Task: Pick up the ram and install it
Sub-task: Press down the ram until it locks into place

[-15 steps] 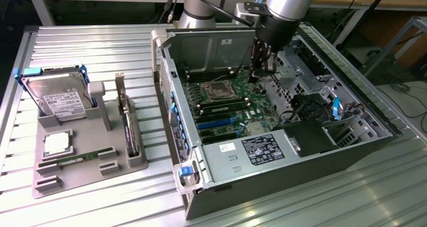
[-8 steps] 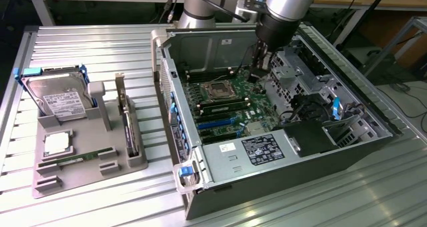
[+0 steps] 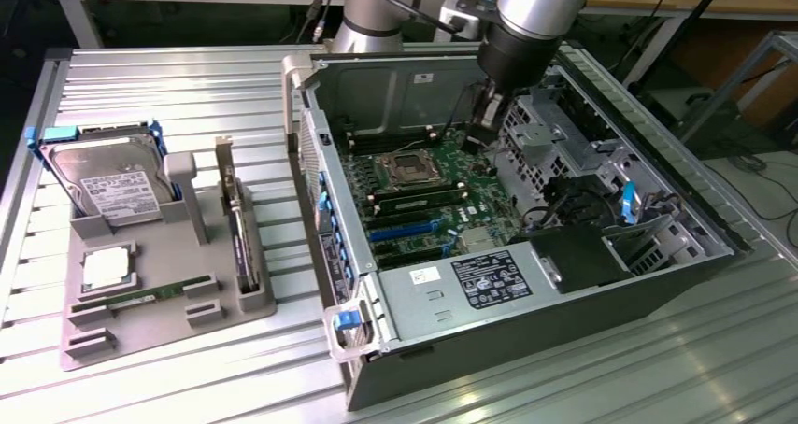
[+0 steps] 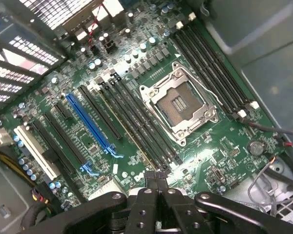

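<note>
Fingers (image 4: pixel 146 200) of the black gripper (image 4: pixel 156 179) are pressed together with nothing visible between them. They hang inside the open grey computer case (image 3: pixel 648 275), just over the near end of the black memory slots (image 4: pixel 136 131) beside the empty silver processor socket (image 4: pixel 178 105). Another ram (image 3: pixel 131 300), a thin green circuit-board stick, appears to lie flat in the grey moulded holder (image 3: pixel 256 304) on the ribbed metal bench (image 3: pixel 175 78), well apart from the gripper. Judging by the empty place beside it, the pick-up is already made. A pale line runs along one slot, and it appears to be the ram stick.
</note>
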`<state>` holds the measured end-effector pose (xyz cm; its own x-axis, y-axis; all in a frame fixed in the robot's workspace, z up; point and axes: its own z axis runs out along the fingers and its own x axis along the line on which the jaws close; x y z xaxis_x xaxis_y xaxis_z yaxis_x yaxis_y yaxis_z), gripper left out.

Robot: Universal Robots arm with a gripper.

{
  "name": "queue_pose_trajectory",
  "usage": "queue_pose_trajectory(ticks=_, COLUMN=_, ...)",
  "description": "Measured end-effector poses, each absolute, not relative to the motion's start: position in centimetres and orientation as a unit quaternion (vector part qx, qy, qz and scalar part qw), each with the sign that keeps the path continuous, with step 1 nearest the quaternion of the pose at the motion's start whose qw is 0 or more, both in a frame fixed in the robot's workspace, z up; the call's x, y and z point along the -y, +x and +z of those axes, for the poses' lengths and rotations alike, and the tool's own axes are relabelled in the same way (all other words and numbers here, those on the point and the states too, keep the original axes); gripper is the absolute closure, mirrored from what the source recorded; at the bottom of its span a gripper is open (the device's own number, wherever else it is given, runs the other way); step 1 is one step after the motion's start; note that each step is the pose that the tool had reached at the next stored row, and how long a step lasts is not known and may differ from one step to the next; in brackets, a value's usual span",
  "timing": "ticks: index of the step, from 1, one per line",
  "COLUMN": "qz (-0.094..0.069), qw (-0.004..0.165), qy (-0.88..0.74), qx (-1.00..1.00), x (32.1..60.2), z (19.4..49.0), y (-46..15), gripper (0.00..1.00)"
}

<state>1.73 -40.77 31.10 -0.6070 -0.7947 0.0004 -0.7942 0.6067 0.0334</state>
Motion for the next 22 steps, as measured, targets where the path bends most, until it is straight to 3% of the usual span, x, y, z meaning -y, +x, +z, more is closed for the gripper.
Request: queue_pose_trajectory(ticks=22, qz=-0.014, qw=0.006, qy=0.318, qx=0.948, x=40.77, z=31.13, y=1.63, gripper=0.89)
